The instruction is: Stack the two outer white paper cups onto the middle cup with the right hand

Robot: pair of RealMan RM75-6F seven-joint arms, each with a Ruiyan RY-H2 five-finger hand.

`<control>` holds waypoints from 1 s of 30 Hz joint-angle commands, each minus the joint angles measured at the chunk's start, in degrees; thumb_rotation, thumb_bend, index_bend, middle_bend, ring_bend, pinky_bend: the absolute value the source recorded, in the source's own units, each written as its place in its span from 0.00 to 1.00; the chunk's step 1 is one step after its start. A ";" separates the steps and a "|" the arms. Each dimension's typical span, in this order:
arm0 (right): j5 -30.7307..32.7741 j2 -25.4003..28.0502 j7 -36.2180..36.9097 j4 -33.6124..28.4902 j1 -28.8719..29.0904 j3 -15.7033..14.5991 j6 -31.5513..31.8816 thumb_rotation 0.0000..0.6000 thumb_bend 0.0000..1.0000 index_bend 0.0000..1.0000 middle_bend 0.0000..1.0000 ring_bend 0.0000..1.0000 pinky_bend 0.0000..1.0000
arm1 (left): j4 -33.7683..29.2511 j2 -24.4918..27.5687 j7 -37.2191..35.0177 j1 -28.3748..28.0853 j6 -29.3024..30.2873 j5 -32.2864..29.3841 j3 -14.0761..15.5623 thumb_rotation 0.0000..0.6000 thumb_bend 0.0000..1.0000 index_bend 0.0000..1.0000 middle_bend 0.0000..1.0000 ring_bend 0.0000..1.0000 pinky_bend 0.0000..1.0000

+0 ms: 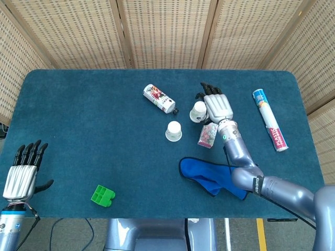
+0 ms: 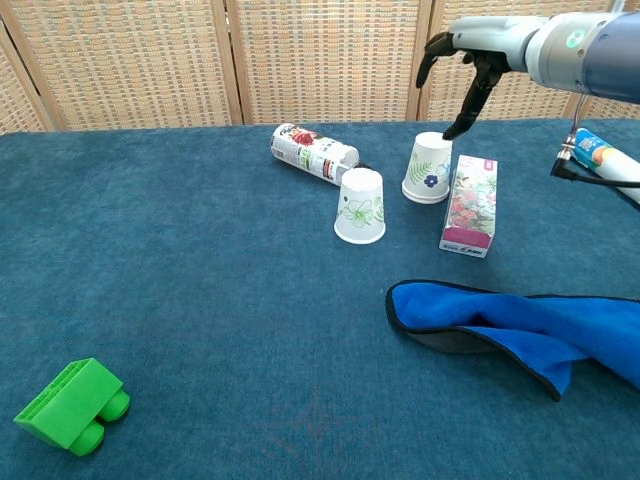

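Upside down on the blue table stand the white paper cups. A nested pair (image 2: pixel 428 168) (image 1: pixel 199 111) shows a leaf print over a blue flower. A single cup (image 2: pixel 360 206) (image 1: pixel 174 131) with a green flower stands to its front left. My right hand (image 2: pixel 466 58) (image 1: pixel 215 105) hovers just above and behind the nested pair, fingers spread and curved down, holding nothing; one fingertip (image 2: pixel 450 130) is close to the top cup's base. My left hand (image 1: pixel 22 175) is at the table's near left corner, fingers straight, holding nothing; the chest view does not show it.
A pink floral box (image 2: pixel 470 206) stands right beside the nested cups. A printed can (image 2: pixel 314 152) lies behind the single cup. A blue cloth (image 2: pixel 520 325) lies at front right, a tube (image 1: pixel 269 126) at far right, and a green brick (image 2: pixel 72 405) at front left.
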 commanded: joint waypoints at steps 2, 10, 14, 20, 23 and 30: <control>-1.66 4.04 -2.71 -10.62 -2.00 -1.77 3.95 1.00 0.15 0.32 0.06 0.00 0.13 | -0.20 0.15 -0.37 0.09 0.16 0.41 0.24 1.00 0.08 0.00 0.00 0.00 0.00; -0.94 0.63 -7.29 -16.38 0.35 -2.56 7.02 1.00 0.15 0.30 0.05 0.00 0.13 | -0.39 0.67 -1.74 0.46 0.81 1.61 0.75 1.00 0.08 0.00 0.00 0.00 0.00; 0.90 -3.00 -8.91 -14.33 2.47 -1.93 7.73 1.00 0.15 0.30 0.05 0.00 0.13 | -0.43 1.03 -2.43 0.66 1.07 1.77 0.77 1.00 0.08 0.00 0.00 0.00 0.00; 4.84 -7.28 -11.37 -7.67 5.51 -1.49 6.79 1.00 0.15 0.30 0.05 0.00 0.13 | 0.05 1.25 -3.66 0.66 0.72 1.71 0.81 1.00 0.08 0.00 0.00 0.00 0.00; 6.83 -8.78 -12.46 -4.35 6.74 -1.30 6.01 1.00 0.15 0.30 0.05 0.00 0.13 | 0.30 1.29 -4.09 0.64 0.55 1.57 0.75 1.00 0.08 0.00 0.00 0.00 0.00; 9.27 -9.86 -13.36 -1.03 7.78 -1.41 4.55 1.00 0.15 0.30 0.05 0.00 0.13 | 0.70 1.22 -4.30 0.33 -0.34 0.65 0.39 1.00 0.08 0.00 0.00 0.00 0.00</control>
